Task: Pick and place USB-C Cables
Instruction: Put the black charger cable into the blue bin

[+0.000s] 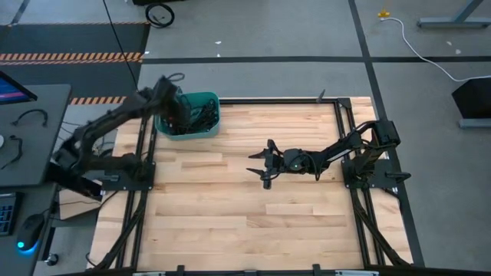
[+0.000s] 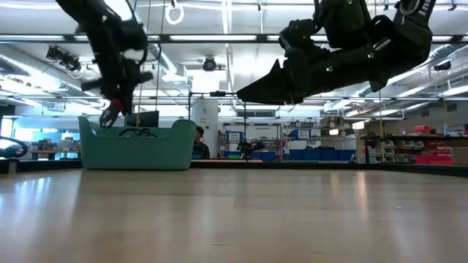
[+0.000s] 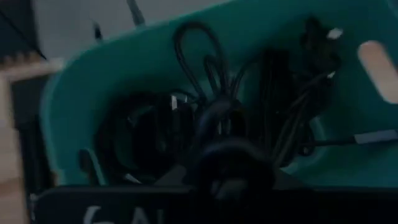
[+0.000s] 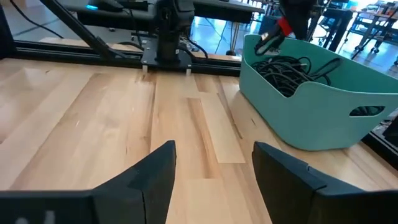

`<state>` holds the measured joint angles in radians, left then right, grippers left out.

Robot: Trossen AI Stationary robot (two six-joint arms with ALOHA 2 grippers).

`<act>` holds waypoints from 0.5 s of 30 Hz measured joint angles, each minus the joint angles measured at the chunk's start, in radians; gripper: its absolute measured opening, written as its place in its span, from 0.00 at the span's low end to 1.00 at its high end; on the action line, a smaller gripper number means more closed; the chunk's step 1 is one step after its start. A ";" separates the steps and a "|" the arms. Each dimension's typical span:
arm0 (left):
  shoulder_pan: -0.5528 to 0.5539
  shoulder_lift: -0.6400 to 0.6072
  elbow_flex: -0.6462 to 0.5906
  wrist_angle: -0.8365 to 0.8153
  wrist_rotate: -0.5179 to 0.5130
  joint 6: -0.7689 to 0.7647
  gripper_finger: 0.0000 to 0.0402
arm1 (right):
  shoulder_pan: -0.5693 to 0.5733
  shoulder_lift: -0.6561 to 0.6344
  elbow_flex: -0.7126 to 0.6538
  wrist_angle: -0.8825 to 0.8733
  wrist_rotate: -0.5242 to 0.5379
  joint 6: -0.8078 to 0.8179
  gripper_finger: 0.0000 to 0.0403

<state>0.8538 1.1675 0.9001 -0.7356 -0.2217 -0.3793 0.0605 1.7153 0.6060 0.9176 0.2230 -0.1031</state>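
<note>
The teal bin stands at the table's far left corner with several black USB-C cables piled inside. My left gripper hangs over the bin's left part, above the rim in the low view, shut on a black cable with a red tie. In the left wrist view the bin and the cable pile lie below. My right gripper hovers open above the middle of the table, high off the wood in the low view, touching nothing. My left gripper comes from above, pointing down into the bin, and holds a black cable near its red tie. A loop of the cable shows beyond the fingers, clear of the pile. The gripper itself hides the place of contact.
Black frame rails run along the table's left, right and far sides. A desk with a monitor stands left of the table. A white cord lies on the floor beyond. Bare wood spreads over the near half. A person is far behind.
</note>
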 joint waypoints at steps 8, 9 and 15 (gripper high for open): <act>0.169 0.283 0.073 -0.029 0.067 0.118 0.26 | 0.003 0.000 0.000 0.000 -0.007 0.029 0.53; 0.172 0.310 0.086 -0.031 0.072 0.140 0.29 | 0.005 0.000 0.000 -0.004 -0.008 0.035 0.53; 0.163 0.346 0.189 -0.168 0.168 0.242 0.51 | 0.016 -0.060 0.000 -0.143 0.060 0.050 0.53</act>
<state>1.0169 1.5140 1.0891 -0.9038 -0.0540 -0.1376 0.0764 1.6553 0.6060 0.7751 0.2829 -0.0536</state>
